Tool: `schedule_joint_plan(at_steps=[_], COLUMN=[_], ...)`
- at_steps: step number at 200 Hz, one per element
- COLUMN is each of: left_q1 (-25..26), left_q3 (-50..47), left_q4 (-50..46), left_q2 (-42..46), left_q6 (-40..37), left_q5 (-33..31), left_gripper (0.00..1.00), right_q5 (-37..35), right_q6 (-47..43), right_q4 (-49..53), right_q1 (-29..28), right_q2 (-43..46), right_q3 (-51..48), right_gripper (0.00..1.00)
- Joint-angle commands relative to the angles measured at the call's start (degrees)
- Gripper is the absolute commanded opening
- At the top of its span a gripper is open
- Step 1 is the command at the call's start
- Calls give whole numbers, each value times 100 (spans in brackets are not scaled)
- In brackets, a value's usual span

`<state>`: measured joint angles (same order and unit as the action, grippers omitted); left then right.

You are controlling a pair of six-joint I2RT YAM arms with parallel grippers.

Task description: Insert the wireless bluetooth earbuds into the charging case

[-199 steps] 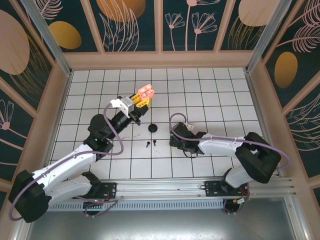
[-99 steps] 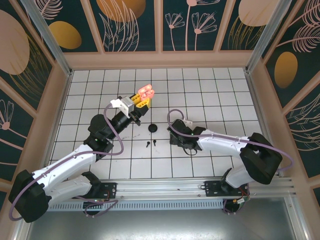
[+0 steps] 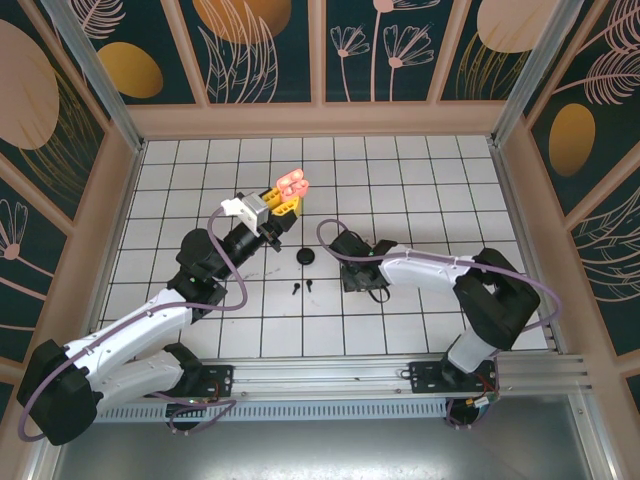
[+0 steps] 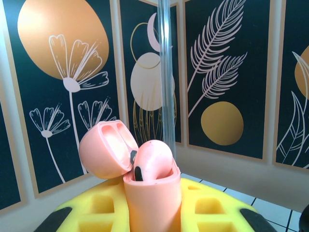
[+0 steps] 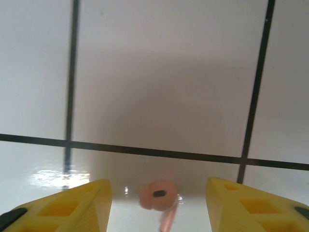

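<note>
Left gripper (image 3: 284, 205): clamped on the open salmon-pink charging case (image 4: 152, 193).
Right gripper (image 5: 157, 186): jaws apart astride a pink earbud (image 5: 157, 195); best centred, then pinched gently.

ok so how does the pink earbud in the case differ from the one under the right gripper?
Seated earbud sits in the open charging case, held aloft by the left gripper; loose earbud lies on a white tile. Seated one is half hidden by the case; loose one lies bare between the right gripper's open fingers, touching neither. Both salmon pink, dark spot.
</note>
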<state>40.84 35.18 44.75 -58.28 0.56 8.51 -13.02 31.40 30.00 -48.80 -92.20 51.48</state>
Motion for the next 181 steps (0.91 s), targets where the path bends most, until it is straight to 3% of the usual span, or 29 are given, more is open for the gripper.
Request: schedule_joint_plan(at_steps=[1,181], left_q1=[21,24], left_q3=[9,24], left_q4=[148,157], left_q2=[54,-34], left_q6=[65,6], left_q5=[67,36], left_gripper=[0,0], right_q5=[157,386], right_q6=[-272,-556], right_q4=[170,45], right_q1=[131,206], right_q2=[-18,-516], right_q3=[61,185], right_gripper=[53,42])
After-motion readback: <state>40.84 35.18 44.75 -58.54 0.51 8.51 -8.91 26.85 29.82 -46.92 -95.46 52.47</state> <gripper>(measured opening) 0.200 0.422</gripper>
